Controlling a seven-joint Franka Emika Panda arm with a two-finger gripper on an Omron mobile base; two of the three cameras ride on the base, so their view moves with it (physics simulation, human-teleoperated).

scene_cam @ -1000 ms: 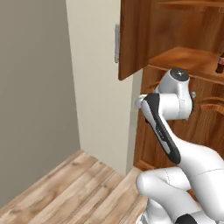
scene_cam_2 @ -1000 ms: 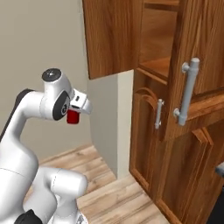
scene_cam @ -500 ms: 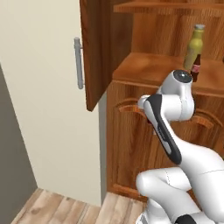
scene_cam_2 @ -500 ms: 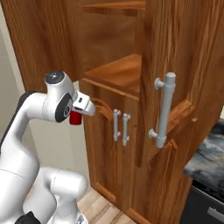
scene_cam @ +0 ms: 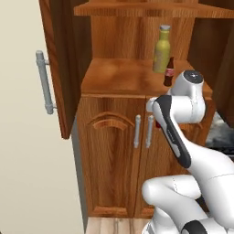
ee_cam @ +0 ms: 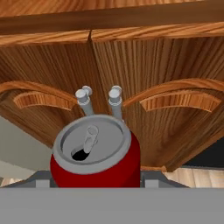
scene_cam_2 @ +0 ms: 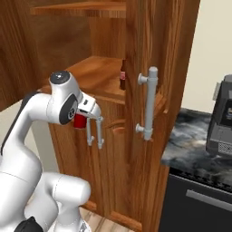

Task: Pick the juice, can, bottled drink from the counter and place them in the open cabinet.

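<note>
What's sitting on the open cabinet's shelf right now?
On the open cabinet shelf stand the juice and, in front of it toward the edge, the bottled drink. The arm covers the shelf's right end, so anything there is hidden. The can is in the gripper, below shelf level.

We see red can (ee_cam: 96, 157) close at bottom centre, silver top toward us, pull tab and dark opening visible. Behind can we see two lower cabinet doors (ee_cam: 144, 83) with arched panels, seam between them. Two grey bar handles (ee_cam: 99, 101) stand side by side just above can. Strip of wooden floor (ee_cam: 197, 176) at lower right.
</note>
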